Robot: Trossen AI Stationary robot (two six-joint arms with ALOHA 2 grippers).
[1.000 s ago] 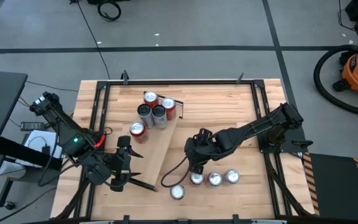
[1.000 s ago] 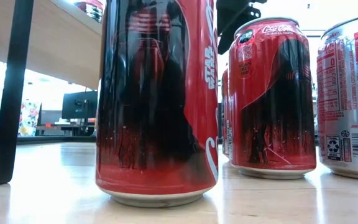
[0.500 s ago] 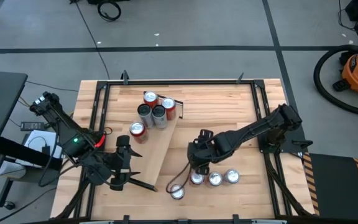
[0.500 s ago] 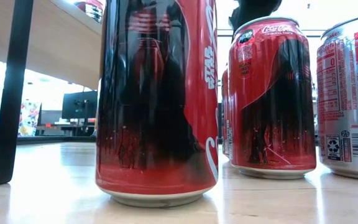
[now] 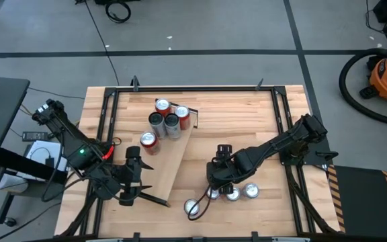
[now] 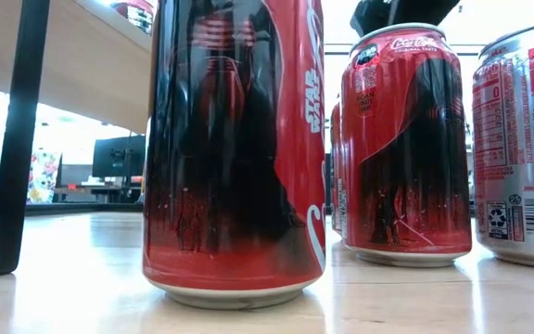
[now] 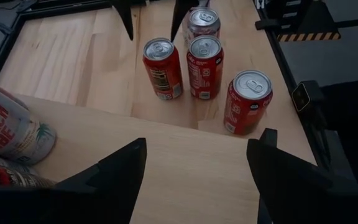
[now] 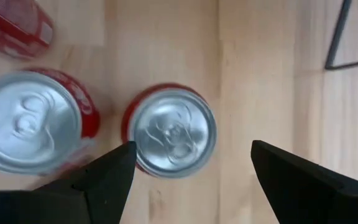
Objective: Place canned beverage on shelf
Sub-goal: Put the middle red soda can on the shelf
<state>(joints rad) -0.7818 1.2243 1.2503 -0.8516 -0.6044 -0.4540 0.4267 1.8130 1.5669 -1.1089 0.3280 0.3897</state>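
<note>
1. Change noted: over the last second the right gripper has shifted slightly and turned above the can behind the row. In the right wrist view that lid sits off-centre between the spread fingers, which grip nothing yet.
2. Meaning for the task: judged as alignment for a pick. The descent and closing are not yet done, and no can is lifted.
3. The left gripper has not moved. It rests over the near end of the shelf, jaws spread and empty.
4. Location of the shelf: it lies slantwise at the left centre of the tabletop.
5. Count, cans on the shelf: five, comprising four clustered at the far end and one apart, nearer the left gripper.
6. Count, cans awaiting on the tabletop: five, comprising three in a row, one standing alone in front and one behind the row, under the right gripper.
7. Count, arms: two.
</note>
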